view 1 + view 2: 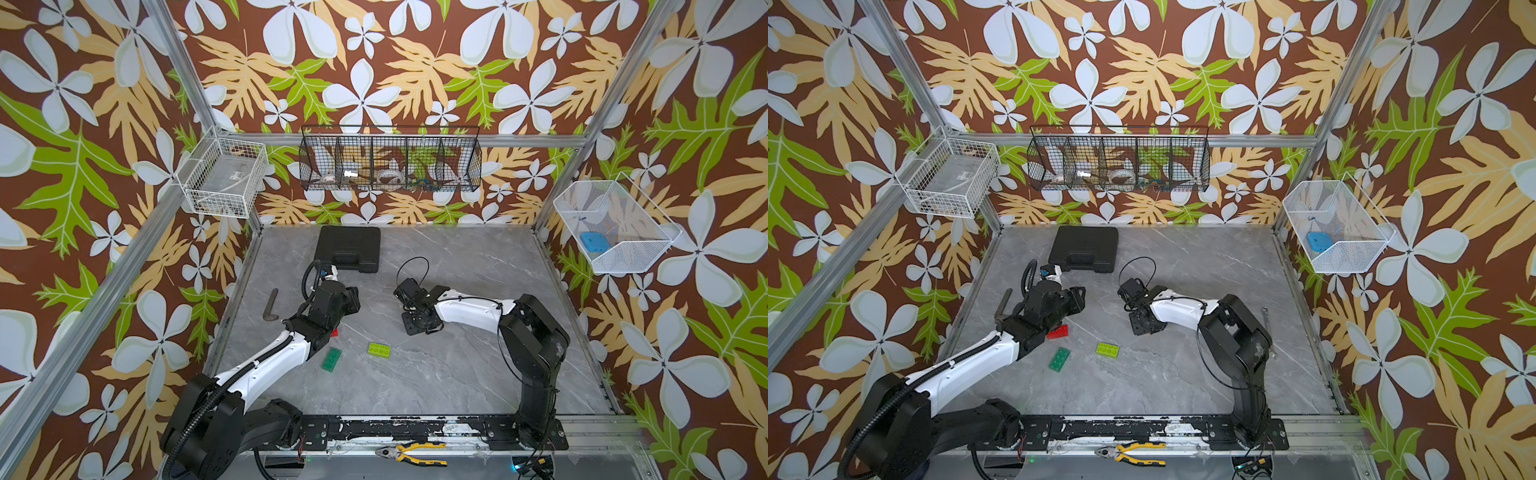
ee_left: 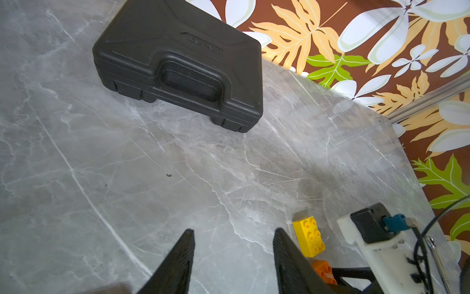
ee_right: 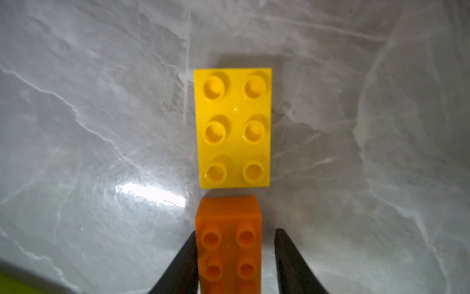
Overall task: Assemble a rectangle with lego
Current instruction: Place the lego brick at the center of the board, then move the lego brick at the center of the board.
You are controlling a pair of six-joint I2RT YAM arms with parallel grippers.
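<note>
Grey marbled counter [image 1: 457,374]. Black case [image 1: 348,248] flat at the back, left of centre. Near the front-left: dark green brick [image 1: 332,359], lime green brick [image 1: 379,349] apart to its right, red brick [image 1: 1058,331] partly hidden under the left arm. Mid-counter: yellow brick [image 3: 233,128], orange brick [image 3: 229,244] end-on just beside it, a narrow gap between. Bent dark tool [image 1: 271,305] at the left edge, wrench [image 1: 1264,311] at the right, partly hidden.

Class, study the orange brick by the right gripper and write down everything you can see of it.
The orange brick is glossy moulded plastic with round hollow studs in two columns. Four studs show and the rest is cut off. It lies studs up, seemingly flat on the grey marbled table, between the fingers of the right gripper. One finger seems to touch its side, while the other stands clear. Its short end faces the yellow brick, end to end, with a narrow gap between them.
</note>
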